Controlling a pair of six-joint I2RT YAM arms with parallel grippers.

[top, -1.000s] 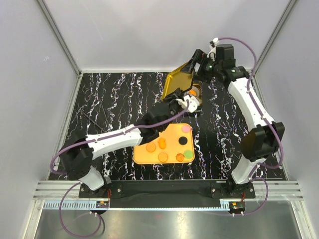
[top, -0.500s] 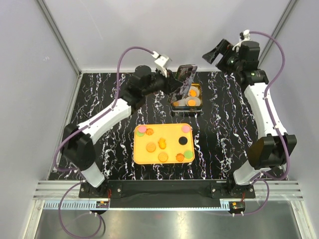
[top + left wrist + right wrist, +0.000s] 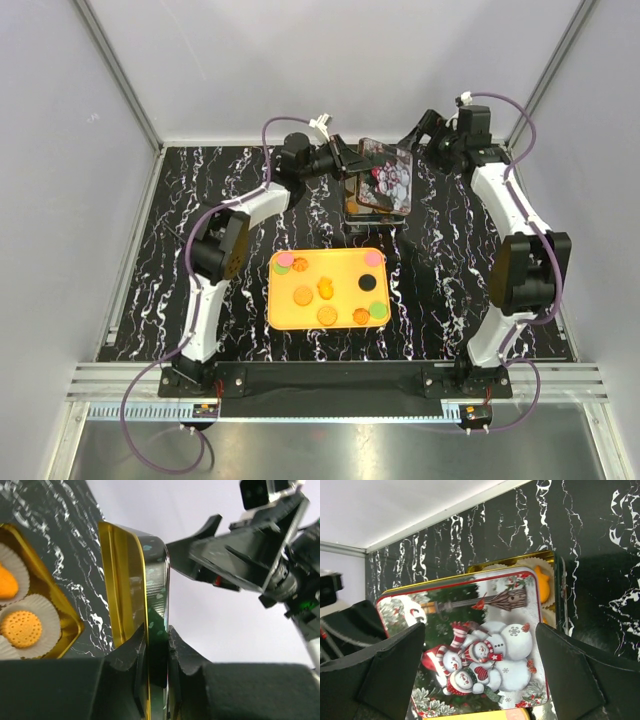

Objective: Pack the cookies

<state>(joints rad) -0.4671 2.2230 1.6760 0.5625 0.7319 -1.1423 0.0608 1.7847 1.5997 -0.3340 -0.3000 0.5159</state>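
Noted on black marbled table (image 3: 180, 190): orange tray (image 3: 285, 315) at 6 o'clock from gold tin (image 3: 62, 612), about nine cookies (image 3: 303, 296) loose on it, unpacked. Judged over half done. Over tin, snowman lid (image 3: 480, 645) tilted, pinched at its rim by left gripper (image 3: 157, 650). At 2 o'clock, right gripper (image 3: 425, 135) spread wide, holding nothing. Two orange cookies seen in paper cups (image 3: 50, 607) inside tin; rest hidden by lid, count unknown
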